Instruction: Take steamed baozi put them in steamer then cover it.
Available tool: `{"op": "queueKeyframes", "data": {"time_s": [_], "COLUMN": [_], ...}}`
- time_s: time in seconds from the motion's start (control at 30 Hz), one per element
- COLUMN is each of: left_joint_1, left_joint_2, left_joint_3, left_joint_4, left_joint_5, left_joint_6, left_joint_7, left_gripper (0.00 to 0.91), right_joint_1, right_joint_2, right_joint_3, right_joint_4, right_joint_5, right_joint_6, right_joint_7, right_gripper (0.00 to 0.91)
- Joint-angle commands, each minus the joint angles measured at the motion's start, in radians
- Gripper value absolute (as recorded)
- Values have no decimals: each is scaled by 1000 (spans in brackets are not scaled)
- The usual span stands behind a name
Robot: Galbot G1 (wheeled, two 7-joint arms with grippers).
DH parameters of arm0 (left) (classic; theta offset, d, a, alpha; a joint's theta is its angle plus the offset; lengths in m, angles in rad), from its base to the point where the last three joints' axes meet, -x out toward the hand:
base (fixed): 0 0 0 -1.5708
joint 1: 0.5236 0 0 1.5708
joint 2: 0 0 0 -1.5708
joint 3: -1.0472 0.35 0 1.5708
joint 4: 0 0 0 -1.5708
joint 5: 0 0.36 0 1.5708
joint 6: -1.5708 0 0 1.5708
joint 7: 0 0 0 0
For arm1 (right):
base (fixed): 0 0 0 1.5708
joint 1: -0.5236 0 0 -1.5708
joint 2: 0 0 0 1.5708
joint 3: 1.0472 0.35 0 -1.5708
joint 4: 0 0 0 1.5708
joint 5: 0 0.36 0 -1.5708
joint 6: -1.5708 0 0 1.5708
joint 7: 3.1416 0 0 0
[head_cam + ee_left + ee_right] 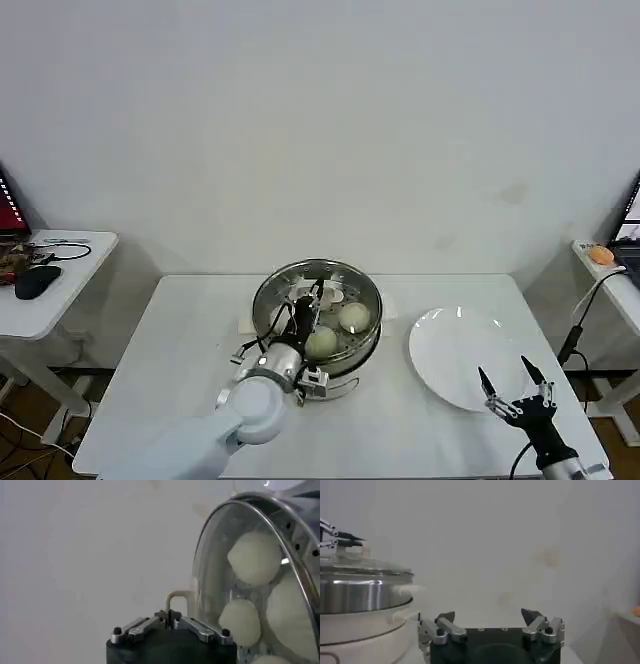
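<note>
The steamer [368, 296], a shiny steel pot on a cream base [360, 627], stands mid-table. Several off-white baozi [354, 317] [255, 557] lie inside, seen through the glass. The cover [210, 570] [365, 571] sits level on the pot's rim. My left gripper [303, 310] [170, 616] is over the pot, shut on the cover's cream handle [176, 598]. My right gripper [512, 385] [490, 615] hovers open and empty at the near edge of the white plate [450, 340].
The bare white plate lies to the right of the steamer. A side table [50, 285] with a black mouse and cables stands at the left. Another table edge [605, 265] with an orange object and a hanging cable is at the right.
</note>
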State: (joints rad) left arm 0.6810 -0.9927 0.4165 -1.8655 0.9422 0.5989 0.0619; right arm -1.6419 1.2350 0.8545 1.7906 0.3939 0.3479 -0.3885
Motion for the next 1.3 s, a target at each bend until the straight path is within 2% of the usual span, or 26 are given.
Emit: {"op": "queueKeyframes", "data": {"time_s": [0.03, 1.03, 1.07, 1.1, 1.13, 1.17, 1.2, 1.3], "left_joint_1": [2, 1, 1, 2, 2, 3, 5, 10], "left_joint_2": [-3, -10, -10, -9, -9, -8, -7, -4], "left_joint_3": [3, 5, 5, 5, 4, 4, 3, -2], "left_joint_4": [-1, 22, 22, 21, 21, 21, 21, 14], "left_joint_5": [-1, 7, 7, 8, 7, 8, 10, 9], "left_joint_6": [1, -3, -3, -2, -2, -2, -2, -2], "left_joint_7": [-1, -9, -10, -10, -12, -14, -15, -19], "left_gripper": [0, 0, 30, 121, 292, 423, 887, 907], "right_joint_1": [0, -9, -9, -9, -9, -9, -9, -9], "right_joint_2": [-1, 6, 6, 6, 7, 7, 7, 8], "right_joint_3": [1, 2, 2, 2, 2, 2, 2, 2], "right_joint_4": [-2, 1, 1, 1, 1, 1, 0, -1], "right_joint_5": [-2, -6, -6, -6, -6, -7, -7, -8], "right_joint_6": [2, 5, 6, 6, 6, 6, 7, 8], "right_joint_7": [0, -3, -3, -3, -4, -4, -4, -4], "right_gripper": [907, 907, 907, 907, 907, 907, 907, 907]}}
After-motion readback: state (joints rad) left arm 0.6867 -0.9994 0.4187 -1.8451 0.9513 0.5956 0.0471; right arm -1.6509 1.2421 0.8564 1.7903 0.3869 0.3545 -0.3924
